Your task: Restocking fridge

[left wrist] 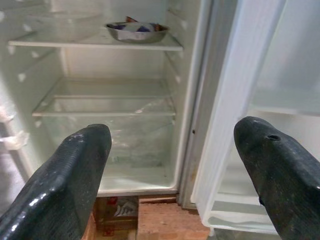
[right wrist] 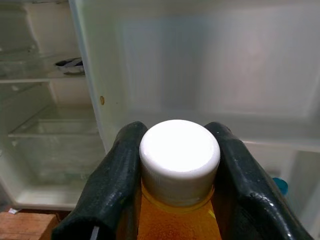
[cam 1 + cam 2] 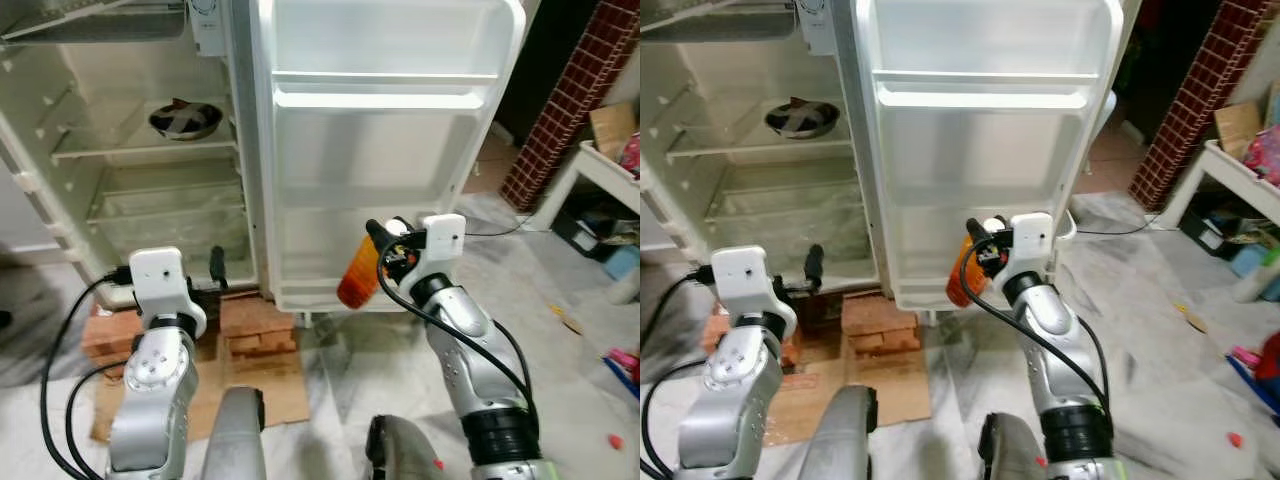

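Left eye view: the step in hand looks to be the carrying of a bottle (image 3: 358,272) of orange drink toward the open fridge door (image 3: 385,150); the right gripper (image 3: 385,250) holds it at about 5 o'clock from the middle of the picture, in front of the door's lowest rack (image 3: 345,297); the bottle hangs tilted, its base toward the floor. The next move, by judgement, calls for righting the bottle, lifting it over the rack's front lip and setting it down inside before the jaws let go; a tilted bottle could catch on that lip. The left gripper (image 3: 216,266) waits at 9 o'clock, near the foot of the fridge body.

Right eye view: the same scene; a metal bowl (image 3: 800,118) stands on the upper shelf at 10 o'clock, well apart from the bottle; bricks (image 3: 875,320) prop the fridge from below.

Left wrist view: the left jaws stand wide apart and hold nothing; between the two fingers (image 1: 65,185) lie the clear drawer (image 1: 107,132) and the shelves of the fridge.

Right wrist view: the right jaws are clenched on the bottle just under its white cap (image 2: 179,159), one finger touching each side of the neck; the door's inner wall lies beyond, at 12 o'clock.
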Controlling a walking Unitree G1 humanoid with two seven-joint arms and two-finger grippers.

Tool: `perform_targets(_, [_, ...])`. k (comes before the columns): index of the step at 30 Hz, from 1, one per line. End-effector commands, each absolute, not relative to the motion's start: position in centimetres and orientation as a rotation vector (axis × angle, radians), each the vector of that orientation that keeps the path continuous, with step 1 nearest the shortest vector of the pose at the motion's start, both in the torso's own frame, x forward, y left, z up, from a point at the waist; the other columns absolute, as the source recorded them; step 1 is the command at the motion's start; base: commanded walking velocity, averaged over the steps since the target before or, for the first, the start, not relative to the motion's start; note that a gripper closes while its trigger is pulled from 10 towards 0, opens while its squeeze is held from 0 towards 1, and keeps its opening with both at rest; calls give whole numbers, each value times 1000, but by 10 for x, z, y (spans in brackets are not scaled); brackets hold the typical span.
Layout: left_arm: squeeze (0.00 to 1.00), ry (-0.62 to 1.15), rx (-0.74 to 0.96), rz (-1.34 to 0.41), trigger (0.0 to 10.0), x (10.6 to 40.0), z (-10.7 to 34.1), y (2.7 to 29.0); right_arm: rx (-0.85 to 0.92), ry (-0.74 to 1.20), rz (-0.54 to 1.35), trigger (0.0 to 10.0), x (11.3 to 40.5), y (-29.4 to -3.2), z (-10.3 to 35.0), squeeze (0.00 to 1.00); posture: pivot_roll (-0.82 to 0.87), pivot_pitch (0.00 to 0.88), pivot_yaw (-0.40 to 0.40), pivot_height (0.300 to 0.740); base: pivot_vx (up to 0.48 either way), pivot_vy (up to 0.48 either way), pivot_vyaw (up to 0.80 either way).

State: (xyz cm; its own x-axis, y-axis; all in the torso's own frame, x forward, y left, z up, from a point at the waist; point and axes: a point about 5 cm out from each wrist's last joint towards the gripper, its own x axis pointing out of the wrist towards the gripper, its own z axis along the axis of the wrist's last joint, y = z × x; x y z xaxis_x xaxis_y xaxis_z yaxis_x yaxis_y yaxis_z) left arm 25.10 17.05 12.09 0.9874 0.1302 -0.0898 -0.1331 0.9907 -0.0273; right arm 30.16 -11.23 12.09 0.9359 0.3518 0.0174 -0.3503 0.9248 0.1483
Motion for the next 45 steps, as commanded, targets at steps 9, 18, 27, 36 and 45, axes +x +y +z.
perform_targets(9, [0,75,-33,136,10000,254,126,169,129,-52,374,10000,306,-113,135,0,82,0,-54,572,0,0,0])
perform_targets(18, [0,66,-32,156,10000,257,128,173,134,-76,387,10000,309,-107,140,0,79,0,-50,543,38,0,0])
perform_targets(27, [0,67,-35,164,10000,257,128,172,118,-99,429,10000,308,-98,144,0,76,3,-53,543,400,0,0])
perform_targets(36, [0,72,-39,163,10000,258,127,172,107,-108,441,10000,308,-96,145,0,70,5,-52,543,412,0,0])
perform_targets(45, [0,74,-40,165,10000,259,126,172,95,-116,453,10000,307,-95,146,0,72,2,-51,543,415,0,0])
